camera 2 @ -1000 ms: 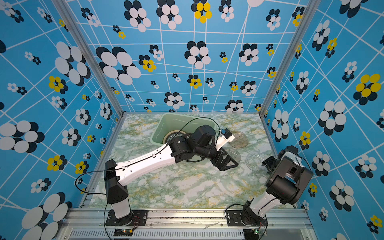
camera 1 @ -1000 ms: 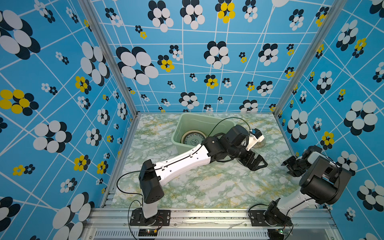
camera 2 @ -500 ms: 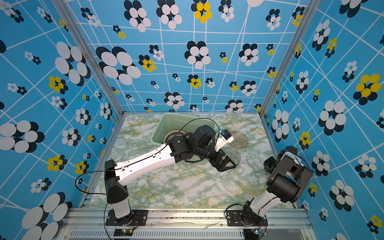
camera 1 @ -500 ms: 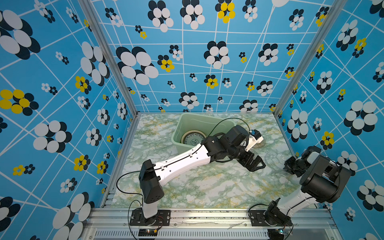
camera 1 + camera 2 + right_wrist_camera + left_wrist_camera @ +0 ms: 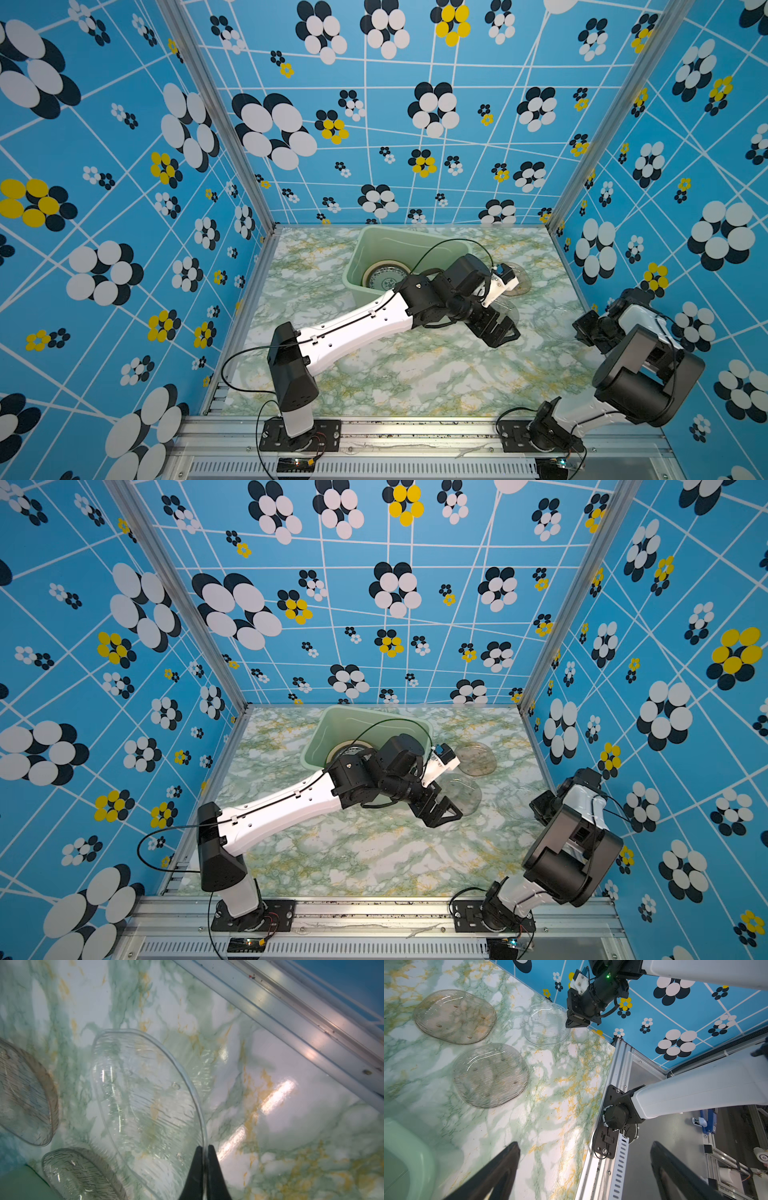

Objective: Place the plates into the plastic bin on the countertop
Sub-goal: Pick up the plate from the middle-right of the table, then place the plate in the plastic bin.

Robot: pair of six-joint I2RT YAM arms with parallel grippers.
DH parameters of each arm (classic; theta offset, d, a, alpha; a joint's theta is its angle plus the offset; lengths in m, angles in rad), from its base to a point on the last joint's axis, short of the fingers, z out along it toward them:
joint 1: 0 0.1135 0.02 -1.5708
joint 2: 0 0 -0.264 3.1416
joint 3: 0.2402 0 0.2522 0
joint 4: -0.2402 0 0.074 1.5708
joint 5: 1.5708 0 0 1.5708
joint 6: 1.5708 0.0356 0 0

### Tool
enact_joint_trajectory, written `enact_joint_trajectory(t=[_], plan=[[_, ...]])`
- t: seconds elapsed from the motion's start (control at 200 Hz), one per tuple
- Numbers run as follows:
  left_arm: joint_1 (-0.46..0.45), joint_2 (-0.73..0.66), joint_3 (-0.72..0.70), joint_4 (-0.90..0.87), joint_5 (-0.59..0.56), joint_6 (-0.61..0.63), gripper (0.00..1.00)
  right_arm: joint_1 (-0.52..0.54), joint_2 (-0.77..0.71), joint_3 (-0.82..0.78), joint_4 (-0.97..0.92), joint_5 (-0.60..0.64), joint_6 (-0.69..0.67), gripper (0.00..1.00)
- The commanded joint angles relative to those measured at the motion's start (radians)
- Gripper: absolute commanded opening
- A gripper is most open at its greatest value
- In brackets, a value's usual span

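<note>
Right gripper [image 5: 204,1148] is clamped tight on the rim of a clear ribbed glass plate [image 5: 145,1095], close to the aluminium edge rail [image 5: 291,1022] of the countertop [image 5: 415,374]. Left gripper [image 5: 441,812] hangs fully spread and empty over open marble (two smoky ribbed plates [image 5: 491,1076] lie just beside it). Stacked plates [image 5: 384,276] sit inside the smooth mint plastic bin [image 5: 399,245] at the rear.
</note>
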Motion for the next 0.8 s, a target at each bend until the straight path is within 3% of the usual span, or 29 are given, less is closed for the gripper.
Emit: enact_joint_trajectory(t=[0.0, 0.415, 0.795], plan=[[0.007, -0.107, -0.041, 0.011, -0.045, 0.030, 0.99, -0.001, -0.077, 0.009, -0.097, 0.024, 0.052, 0.00], [0.056, -0.332, -0.157, 0.036, -0.148, 0.024, 0.99, 0.096, -0.307, 0.047, -0.227, -0.031, 0.200, 0.00], [0.247, -0.501, -0.265, 0.023, -0.159, -0.031, 0.99, 0.412, -0.257, 0.414, -0.316, -0.165, 0.239, 0.00]])
